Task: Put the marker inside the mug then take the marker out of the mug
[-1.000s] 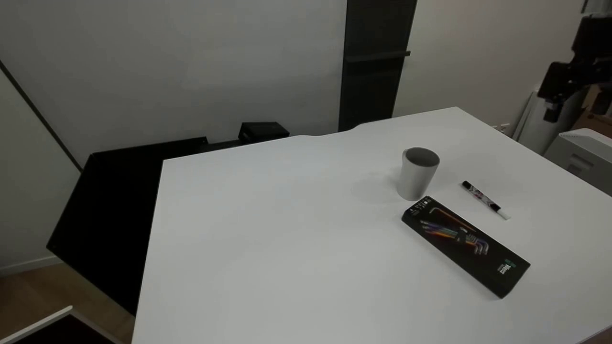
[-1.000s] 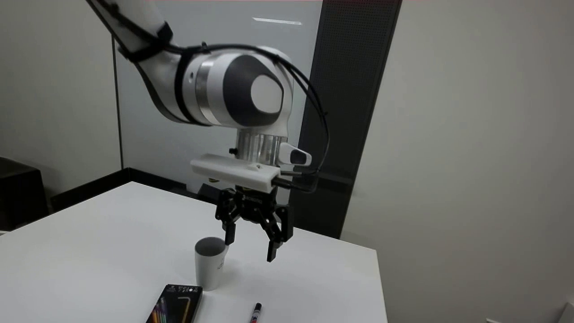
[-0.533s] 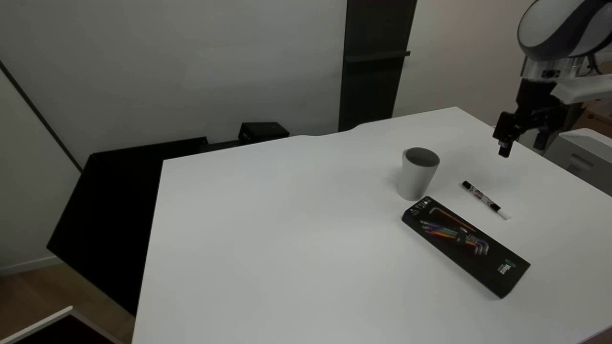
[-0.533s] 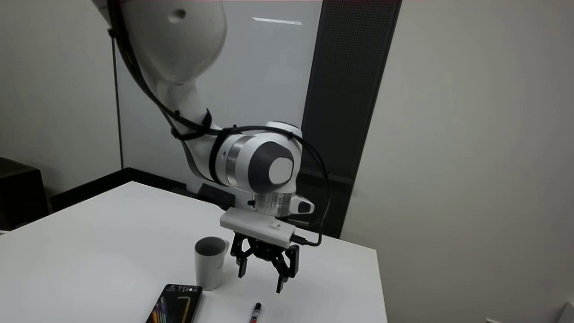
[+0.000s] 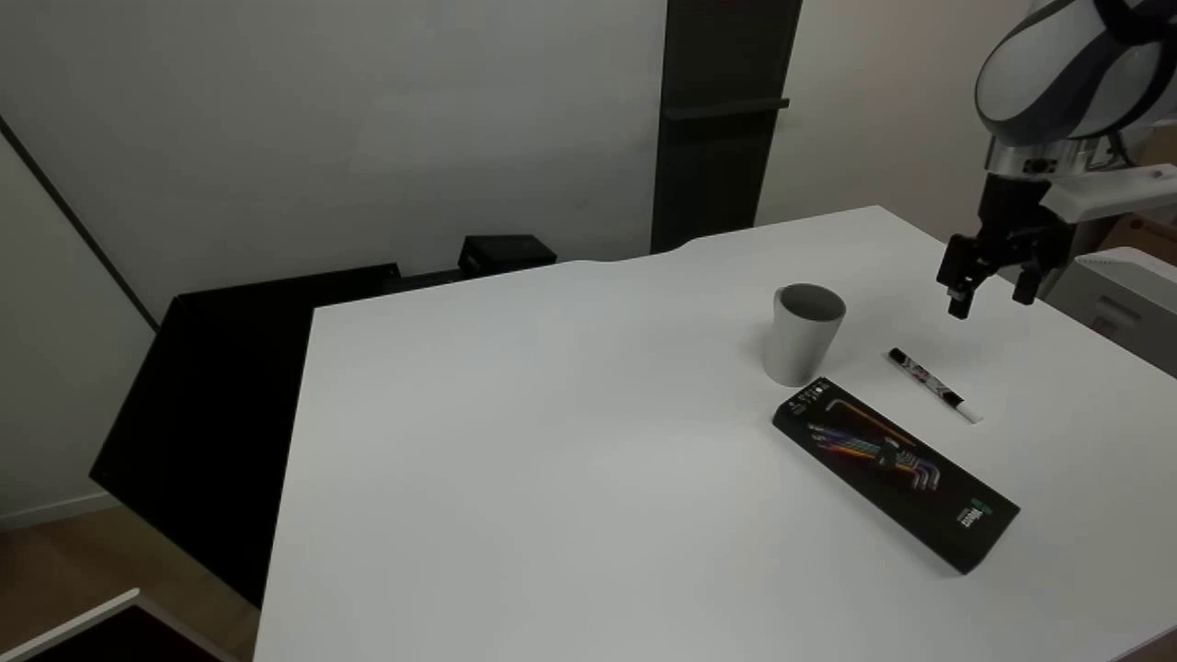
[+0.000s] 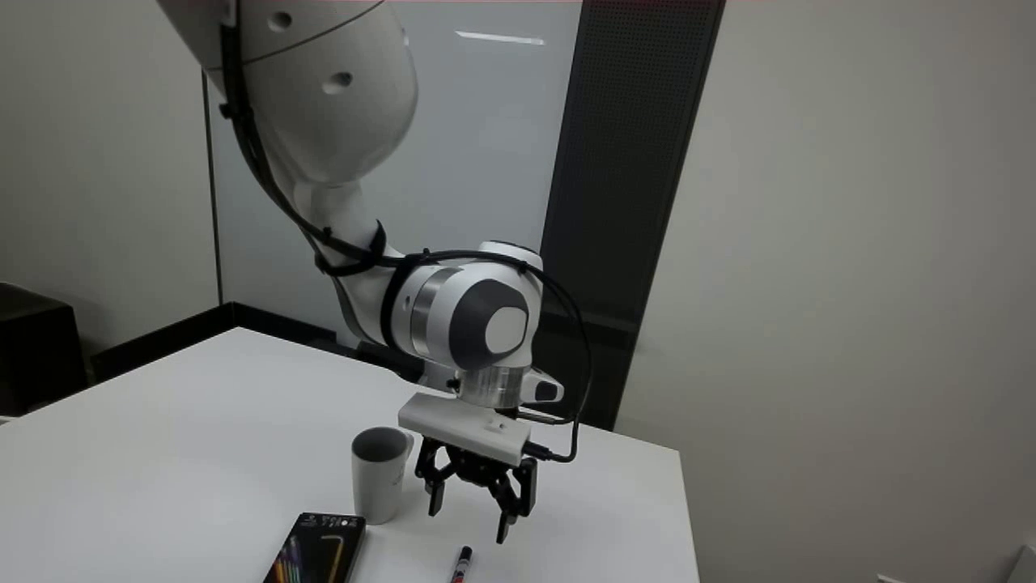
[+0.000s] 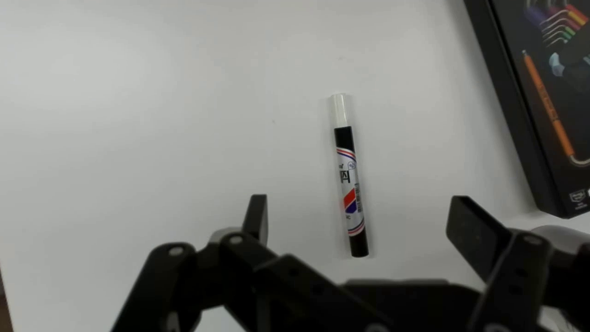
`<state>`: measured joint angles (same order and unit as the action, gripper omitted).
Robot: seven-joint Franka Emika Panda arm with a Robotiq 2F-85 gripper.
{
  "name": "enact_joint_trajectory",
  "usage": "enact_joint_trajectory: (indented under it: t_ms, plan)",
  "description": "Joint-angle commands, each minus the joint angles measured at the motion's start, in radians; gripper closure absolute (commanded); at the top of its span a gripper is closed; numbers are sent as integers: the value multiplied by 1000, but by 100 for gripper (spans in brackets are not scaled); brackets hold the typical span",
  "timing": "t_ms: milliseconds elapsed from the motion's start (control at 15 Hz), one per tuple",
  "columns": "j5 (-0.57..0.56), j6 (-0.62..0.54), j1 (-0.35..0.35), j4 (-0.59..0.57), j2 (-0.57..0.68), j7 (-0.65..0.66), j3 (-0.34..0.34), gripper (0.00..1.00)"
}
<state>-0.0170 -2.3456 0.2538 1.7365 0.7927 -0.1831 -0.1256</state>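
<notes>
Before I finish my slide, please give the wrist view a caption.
Open fingers over a white table, the marker lying apart from a black case.

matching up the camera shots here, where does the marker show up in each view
In an exterior view, the marker lies right of centre, fully in frame.
In an exterior view, the marker is cut off at the bottom edge, just left of centre.
In the wrist view, the marker lies just right of centre.
Shared landmark: the black case, visible in all three.
</notes>
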Motion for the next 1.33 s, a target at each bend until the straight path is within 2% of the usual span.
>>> enact_joint_trajectory:
  t_ms: [0,267,667,867,1133,1200,1267]
  plan:
    - [-8,-61,1,3,59,8,5,0]
    - [-9,-127,-2,32,113,8,9,0]
    - [10,-415,9,104,153,28,15,0]
    - [30,-462,33,130,153,22,34,0]
    - [52,-436,47,130,164,29,39,0]
    - [56,-444,51,131,165,28,41,25]
    - [58,-453,52,131,169,30,38,26]
